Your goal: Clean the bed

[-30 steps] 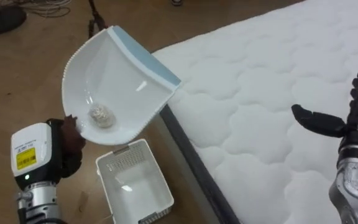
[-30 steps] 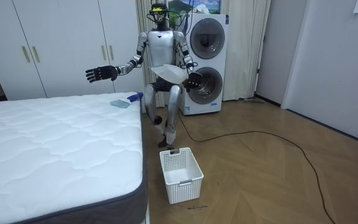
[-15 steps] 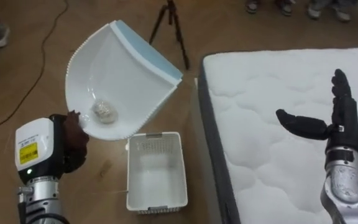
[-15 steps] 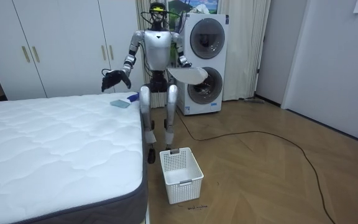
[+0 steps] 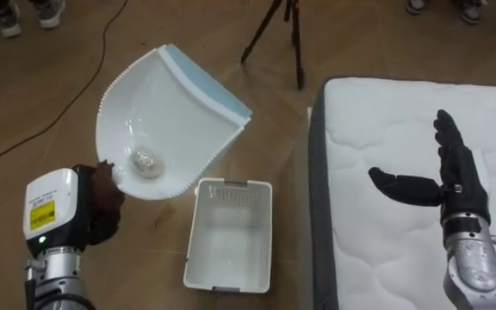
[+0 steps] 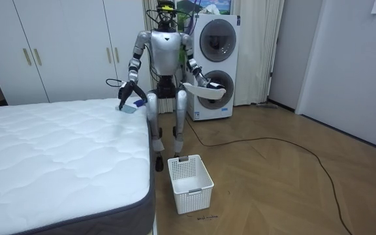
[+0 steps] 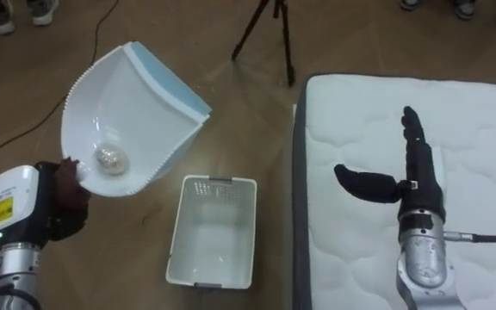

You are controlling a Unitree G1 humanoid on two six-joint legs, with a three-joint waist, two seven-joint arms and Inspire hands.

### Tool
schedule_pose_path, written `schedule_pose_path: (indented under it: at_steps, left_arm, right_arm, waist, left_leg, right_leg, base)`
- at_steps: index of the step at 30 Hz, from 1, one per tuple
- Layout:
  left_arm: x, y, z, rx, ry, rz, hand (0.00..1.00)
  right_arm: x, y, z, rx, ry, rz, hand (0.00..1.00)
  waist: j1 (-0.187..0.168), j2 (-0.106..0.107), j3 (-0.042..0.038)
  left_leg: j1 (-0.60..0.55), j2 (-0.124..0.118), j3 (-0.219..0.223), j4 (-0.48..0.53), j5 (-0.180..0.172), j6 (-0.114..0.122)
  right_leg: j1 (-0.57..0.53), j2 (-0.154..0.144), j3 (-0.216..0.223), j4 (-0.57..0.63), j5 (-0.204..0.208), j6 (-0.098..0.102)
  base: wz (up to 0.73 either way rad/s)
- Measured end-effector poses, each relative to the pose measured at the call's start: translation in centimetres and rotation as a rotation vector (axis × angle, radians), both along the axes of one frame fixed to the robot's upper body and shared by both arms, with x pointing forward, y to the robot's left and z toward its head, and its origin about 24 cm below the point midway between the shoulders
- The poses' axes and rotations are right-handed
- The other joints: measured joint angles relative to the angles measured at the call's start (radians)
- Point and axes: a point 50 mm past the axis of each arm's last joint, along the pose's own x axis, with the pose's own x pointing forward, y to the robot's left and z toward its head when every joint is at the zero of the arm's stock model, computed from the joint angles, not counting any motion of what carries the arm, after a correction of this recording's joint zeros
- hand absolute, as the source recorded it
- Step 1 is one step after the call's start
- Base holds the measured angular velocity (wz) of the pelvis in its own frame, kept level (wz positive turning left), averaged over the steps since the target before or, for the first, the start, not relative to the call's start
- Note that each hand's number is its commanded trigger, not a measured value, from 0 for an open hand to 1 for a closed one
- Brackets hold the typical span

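Tightly curled, the dark fingers (image 5: pixel 103 176) of the left hand (image 5: pixel 97 207) wrap the near end of a white dustpan (image 5: pixel 175 103) with a blue far lip. The dustpan is held up at the near left and tilted. A small crumpled grey wad (image 5: pixel 145 162) sits in the dustpan's bowl, close to the hand. Below and just right of the dustpan, a white slatted basket (image 5: pixel 229 237) stands on the wooden floor, beside the dark side edge of the bed (image 5: pixel 386 120).

On the right, the right hand (image 5: pixel 456 185) hovers over the bed's white quilted top. Its fingers (image 5: pixel 448 142) are straight and together, pointing far, with the thumb stuck out to the left, holding nothing. Farther off on the floor stands a dark tripod (image 5: pixel 284 26).

In the room view the robot stands upright at the bed's far corner, in front of two stacked washing machines (image 6: pixel 214 65). The basket is on the floor in front of it. A pale blue object (image 6: pixel 127 109) lies on the bed's corner by the right hand.
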Motion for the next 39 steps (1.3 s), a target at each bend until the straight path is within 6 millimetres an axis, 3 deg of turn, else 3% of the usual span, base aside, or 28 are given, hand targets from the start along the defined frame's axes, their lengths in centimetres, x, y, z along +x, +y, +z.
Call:
schedule_pose_path:
  at_steps: [7, 9, 12, 16, 20, 23, 29, 39]
  left_arm:
    - [0.3, 0.6, -0.5, 0.013, 0.040, 0.019, 1.00]
    - [0.8, 1.1, -0.4, 0.018, 0.047, 0.012, 1.00]
    - [2.7, 2.6, 1.7, 0.103, 0.009, -0.022, 1.00]
    - [5.3, 4.2, 4.4, 0.224, 0.000, -0.085, 1.00]
    - [7.6, 4.2, 6.1, 0.297, 0.034, -0.151, 1.00]
    - [8.4, 4.6, 7.2, 0.340, 0.049, -0.170, 1.00]
    - [10.5, 3.6, 8.6, 0.463, 0.121, -0.236, 1.00]
    - [12.6, 2.0, 9.8, 0.600, 0.258, -0.315, 1.00]
  right_arm:
    - [-0.6, -0.3, -1.9, -0.030, 0.092, -0.007, 0.00]
    - [-0.5, -0.6, -2.8, -0.038, 0.138, -0.011, 0.00]
    - [-0.5, -0.8, -3.2, -0.060, 0.165, -0.011, 0.00]
    - [-0.9, -0.8, -3.9, -0.071, 0.204, 0.010, 0.00]
    - [-0.7, -0.6, -4.2, -0.112, 0.226, 0.048, 0.00]
    - [-1.0, -0.7, -4.6, -0.140, 0.255, 0.060, 0.00]
    - [-0.8, -0.3, -4.8, -0.151, 0.276, 0.113, 0.00]
    - [-0.1, 0.7, -4.6, -0.184, 0.272, 0.178, 0.00]
  waist:
    - [0.014, 0.008, 0.0087]
    - [0.000, 0.015, 0.0130]
    - [-0.017, 0.023, 0.0174]
    - [-0.054, 0.048, 0.0258]
    - [-0.094, 0.104, 0.0321]
    - [-0.108, 0.121, 0.0322]
    - [-0.153, 0.158, 0.0317]
    - [-0.202, 0.170, 0.0327]
  left_leg:
    - [-0.092, -0.003, -0.015, 0.052, -0.013, 0.000]
    - [-0.102, -0.011, -0.028, 0.048, -0.005, 0.001]
    - [-0.157, -0.023, -0.043, 0.047, 0.013, -0.003]
    - [-0.183, -0.037, -0.053, 0.038, 0.027, -0.001]
    - [-0.223, -0.045, -0.048, 0.050, 0.032, 0.004]
    - [-0.235, -0.049, -0.020, 0.041, 0.036, 0.011]
    - [-0.251, -0.049, -0.013, 0.041, 0.038, 0.014]
    - [-0.286, -0.044, 0.028, 0.048, 0.040, 0.015]
  right_leg:
    - [-0.088, 0.008, 0.007, 0.047, -0.011, 0.004]
    - [-0.097, 0.003, -0.001, 0.048, -0.012, 0.004]
    - [-0.159, -0.009, -0.017, 0.074, -0.015, 0.003]
    - [-0.193, -0.028, -0.041, 0.095, -0.023, 0.004]
    - [-0.238, -0.044, -0.042, 0.121, -0.026, 0.009]
    - [-0.275, -0.059, -0.039, 0.158, -0.036, 0.012]
    - [-0.288, -0.062, -0.038, 0.157, -0.036, 0.012]
    - [-0.338, -0.075, -0.030, 0.197, -0.050, 0.010]
  base:
    - [0.06]
    - [0.21]
    - [0.19]
    - [0.12]
    - [-0.01]
    - [-0.18]
    - [-0.04]
    - [-0.01]
